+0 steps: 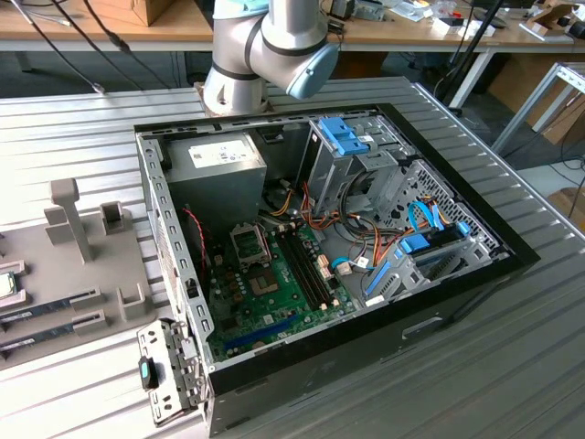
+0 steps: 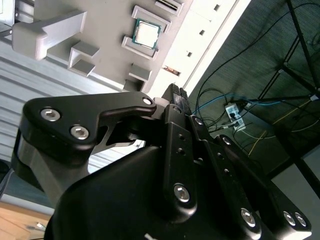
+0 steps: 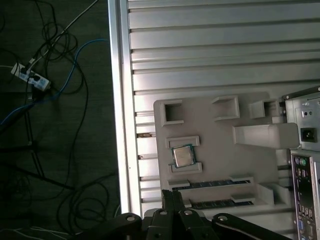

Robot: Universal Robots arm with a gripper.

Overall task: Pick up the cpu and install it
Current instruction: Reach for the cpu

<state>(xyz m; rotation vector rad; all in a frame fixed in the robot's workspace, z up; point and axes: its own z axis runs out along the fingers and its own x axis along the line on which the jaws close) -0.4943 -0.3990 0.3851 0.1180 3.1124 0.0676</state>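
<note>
The cpu (image 3: 183, 156), a small square chip with a silvery top and a green rim, lies in a recess of the grey holder tray (image 3: 215, 137). It also appears in the second wrist view (image 2: 146, 33) and at the far edge of the exterior view's left (image 1: 5, 284). My gripper (image 3: 172, 196) hangs well above the tray, apart from the cpu. Its black fingers (image 2: 175, 97) are shut together with nothing between them. The open socket (image 1: 249, 243) sits on the green motherboard inside the computer case (image 1: 457, 274).
Two memory sticks (image 3: 210, 183) lie in slots of the tray beside the cpu. A grey power-supply box (image 1: 219, 165), drive cages and cable bundles (image 1: 366, 247) crowd the case. The case's rear panel (image 3: 305, 165) borders the tray. The ribbed table's edge (image 3: 120, 125) drops to a floor with cables.
</note>
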